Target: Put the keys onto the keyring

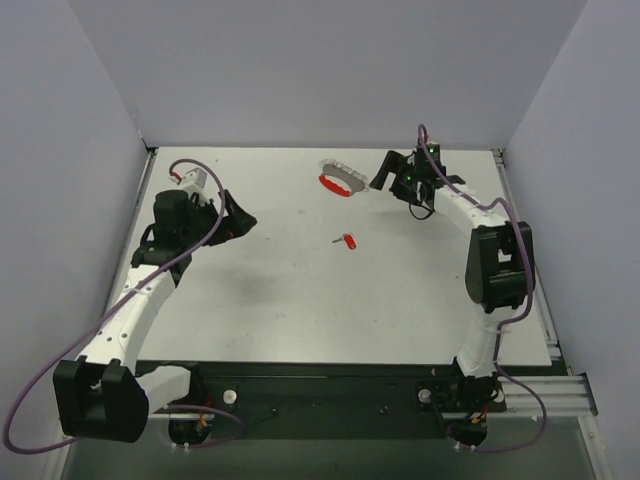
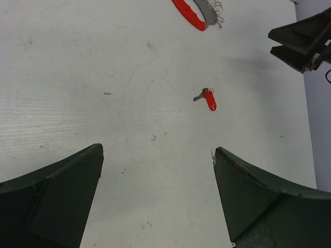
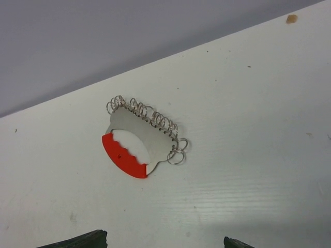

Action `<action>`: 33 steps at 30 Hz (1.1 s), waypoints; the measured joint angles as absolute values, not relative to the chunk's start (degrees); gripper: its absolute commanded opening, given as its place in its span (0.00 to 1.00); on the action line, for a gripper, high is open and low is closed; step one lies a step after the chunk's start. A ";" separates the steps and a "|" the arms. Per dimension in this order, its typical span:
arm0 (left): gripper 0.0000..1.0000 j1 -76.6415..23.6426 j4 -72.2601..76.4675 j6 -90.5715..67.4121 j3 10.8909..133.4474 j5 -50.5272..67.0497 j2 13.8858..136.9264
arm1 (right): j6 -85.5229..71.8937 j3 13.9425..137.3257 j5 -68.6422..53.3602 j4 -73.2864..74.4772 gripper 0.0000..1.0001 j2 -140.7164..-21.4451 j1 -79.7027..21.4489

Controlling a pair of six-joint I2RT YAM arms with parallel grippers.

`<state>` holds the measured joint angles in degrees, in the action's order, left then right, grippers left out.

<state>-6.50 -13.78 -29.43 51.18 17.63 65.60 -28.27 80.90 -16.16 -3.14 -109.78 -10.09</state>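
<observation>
The keyring (image 1: 340, 178) lies flat near the table's back middle: a red arc joined to a silver plate edged with several small wire rings (image 3: 142, 144). It shows at the top of the left wrist view too (image 2: 199, 13). A tiny key (image 1: 347, 241) with a red head and short silver shaft rests alone mid-table (image 2: 208, 98). My right gripper (image 1: 381, 172) hangs open just right of the keyring, nothing between its fingers; only its fingertips (image 3: 77, 241) peek in at the bottom edge. My left gripper (image 1: 243, 222) stands open far left of the key, its fingers (image 2: 57, 201) wide apart over bare table.
The white table (image 1: 300, 310) is enclosed by grey walls at the back and both sides. The right gripper's dark fingers (image 2: 302, 39) show at the upper right of the left wrist view. A black rail with the arm bases runs along the near edge.
</observation>
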 measured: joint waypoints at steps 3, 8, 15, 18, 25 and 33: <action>0.97 -8.32 -15.75 -28.47 53.15 17.10 65.67 | -28.51 85.91 -16.14 -1.78 0.92 -113.27 -10.94; 0.97 -12.53 -18.28 -27.20 56.34 15.57 65.71 | -30.09 93.23 -16.05 1.04 0.86 -118.30 -11.64; 0.97 -14.61 -18.72 -26.76 56.80 15.20 65.71 | -34.02 102.50 -16.62 4.27 0.74 -127.46 -11.66; 0.98 -14.70 -18.76 -26.81 56.80 15.18 65.71 | -35.79 104.88 -17.32 5.17 0.72 -130.21 -11.66; 0.97 -15.25 -18.61 -27.35 56.77 15.33 65.71 | -39.40 109.69 -18.35 5.56 0.54 -134.65 -11.00; 0.97 -15.35 -17.54 -27.88 56.73 15.68 65.71 | -44.80 111.90 -19.66 4.80 0.47 -138.72 -9.34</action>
<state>-15.35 -17.54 -27.88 56.73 15.68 65.71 -44.80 111.90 -19.66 4.80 -138.72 -9.34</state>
